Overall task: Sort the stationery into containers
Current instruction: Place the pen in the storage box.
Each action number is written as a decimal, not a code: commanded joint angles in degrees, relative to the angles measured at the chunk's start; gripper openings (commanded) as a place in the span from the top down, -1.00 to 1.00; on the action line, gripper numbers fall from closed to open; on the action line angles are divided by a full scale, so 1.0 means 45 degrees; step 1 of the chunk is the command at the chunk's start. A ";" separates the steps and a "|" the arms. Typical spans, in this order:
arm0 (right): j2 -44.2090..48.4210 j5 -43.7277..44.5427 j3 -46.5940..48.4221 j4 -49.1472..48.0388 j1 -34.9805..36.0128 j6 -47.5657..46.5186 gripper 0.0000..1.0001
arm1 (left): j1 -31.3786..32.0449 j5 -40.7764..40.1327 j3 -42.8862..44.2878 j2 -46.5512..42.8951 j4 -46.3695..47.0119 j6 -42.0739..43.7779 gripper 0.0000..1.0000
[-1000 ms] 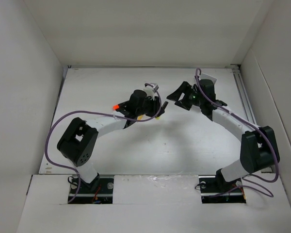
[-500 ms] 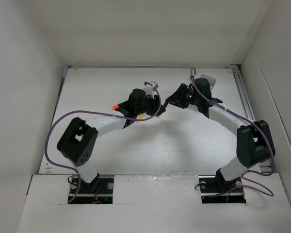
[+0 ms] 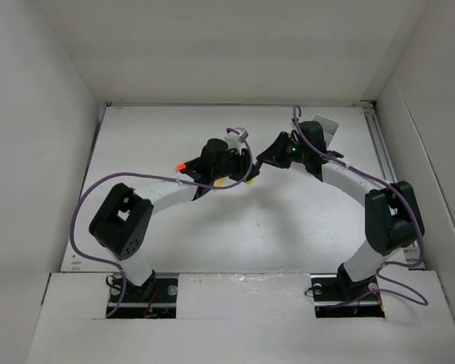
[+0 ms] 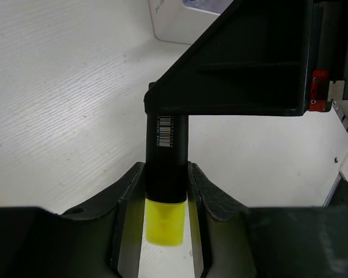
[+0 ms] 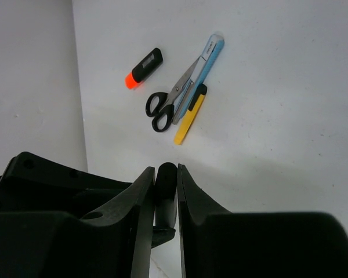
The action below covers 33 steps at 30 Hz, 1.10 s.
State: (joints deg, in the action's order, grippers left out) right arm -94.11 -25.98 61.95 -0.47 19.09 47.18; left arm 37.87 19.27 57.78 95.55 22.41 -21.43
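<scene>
The left gripper [image 4: 165, 179] is clenched on a highlighter [image 4: 166, 145], its two fingers [image 4: 130, 194] pressed against either side of the black barrel. The yellow-green cap pokes out toward 6 o'clock in the left wrist view, and a barcode label shows on the barrel. The highlighter is off the table [image 4: 58, 104], held in the air between the two arms.

At 12 o'clock from the left fingers, the black body of the right gripper [image 5: 165, 171] covers the far end of the barrel. In its own wrist view, the right gripper's fingers are closed tight on a narrow black piece, so both grippers are grasping the same highlighter.

A white tray [image 4: 174, 26] sits on the table at 12 o'clock in the left wrist view, just beyond the right gripper.

In the right wrist view, four things lie on the table at 12 o'clock from the fingers. A pair of scissors [image 5: 171, 101] rests with its blades against a blue pen [image 5: 207, 58]. A yellow stick [image 5: 189, 119] lies just beside them at 4 o'clock. An orange-tipped marker [image 5: 144, 68] lies apart at 10 o'clock.
</scene>
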 commanded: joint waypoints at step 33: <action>-0.0293 1.6259 0.4801 0.2640 -0.3149 0.0883 0.99 | -0.0544 -0.7054 -0.3543 -0.5979 -0.0800 -0.2111 -0.06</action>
State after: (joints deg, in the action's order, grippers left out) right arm -91.90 39.51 78.54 9.10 5.23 52.64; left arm 35.42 -8.01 42.57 71.59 19.73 -28.49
